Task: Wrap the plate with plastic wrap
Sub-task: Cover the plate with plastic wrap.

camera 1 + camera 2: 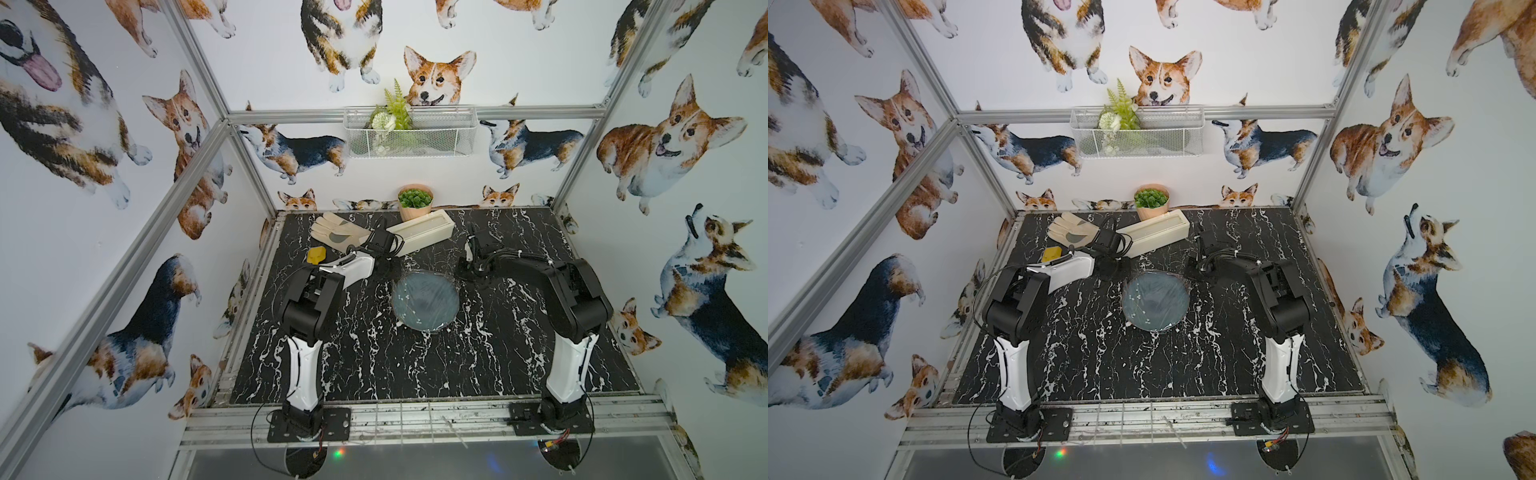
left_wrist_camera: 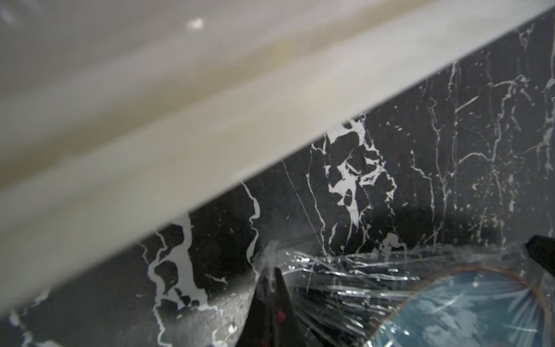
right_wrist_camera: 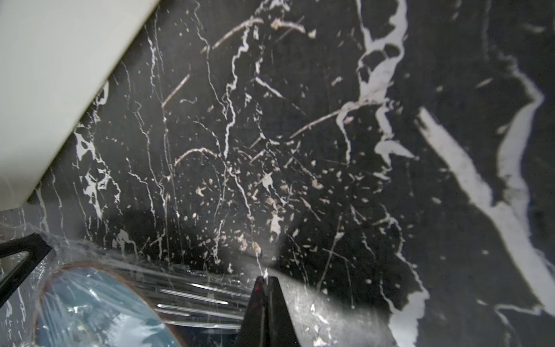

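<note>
Centre of frame in both top views: plate (image 1: 426, 301) flat on the counter (image 1: 415, 365), plastic wrap (image 2: 345, 270) already drawn over it. My left end effector (image 2: 271, 270), closed tight, pinches a bunched corner of film just up-left of the rim. My right end effector (image 3: 265, 279), also closed tight, pinches the corner up-right. The plate sits between and below both tips in frame, each about equally near. Dispenser box (image 1: 419, 235) slants across above them. Likely next: carry both corners down around the upper rim.
</note>
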`<control>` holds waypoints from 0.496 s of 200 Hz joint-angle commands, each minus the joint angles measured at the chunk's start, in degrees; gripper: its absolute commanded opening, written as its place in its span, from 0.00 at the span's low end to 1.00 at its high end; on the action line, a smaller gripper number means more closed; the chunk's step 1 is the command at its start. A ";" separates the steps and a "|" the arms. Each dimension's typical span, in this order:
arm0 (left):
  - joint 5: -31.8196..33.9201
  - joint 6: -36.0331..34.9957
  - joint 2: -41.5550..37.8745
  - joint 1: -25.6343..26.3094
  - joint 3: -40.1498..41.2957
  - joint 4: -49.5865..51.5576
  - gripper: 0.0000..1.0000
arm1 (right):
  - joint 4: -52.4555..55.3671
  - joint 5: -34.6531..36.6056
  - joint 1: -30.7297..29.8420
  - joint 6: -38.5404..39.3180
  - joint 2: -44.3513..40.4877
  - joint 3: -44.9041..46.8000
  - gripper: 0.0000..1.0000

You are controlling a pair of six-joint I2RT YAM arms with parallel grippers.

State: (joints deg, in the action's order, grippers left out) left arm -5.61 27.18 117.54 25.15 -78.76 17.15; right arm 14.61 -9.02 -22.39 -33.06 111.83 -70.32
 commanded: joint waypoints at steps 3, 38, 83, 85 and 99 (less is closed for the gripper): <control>0.21 -0.55 1.87 -0.05 -0.87 2.86 0.04 | 0.28 -0.05 0.16 0.01 0.67 0.79 0.00; 0.14 -0.89 1.71 -0.05 0.35 3.51 0.04 | -1.11 -0.92 0.21 -1.26 -1.67 4.54 0.00; 0.77 -2.01 -0.21 -0.15 -0.92 7.83 0.08 | 1.22 -0.17 0.17 -0.16 -7.48 7.21 0.02; 0.84 -2.19 -0.34 -0.13 -1.17 8.24 0.09 | 1.52 0.04 0.22 -0.03 -7.78 7.22 0.03; 1.53 -3.59 -0.88 -0.12 -3.70 11.87 0.16 | 3.98 1.40 0.16 1.53 -10.10 6.89 0.15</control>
State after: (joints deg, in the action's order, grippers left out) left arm -6.79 25.91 117.93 25.19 -79.31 19.44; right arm 12.88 -10.70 -22.13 -33.32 105.34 -63.26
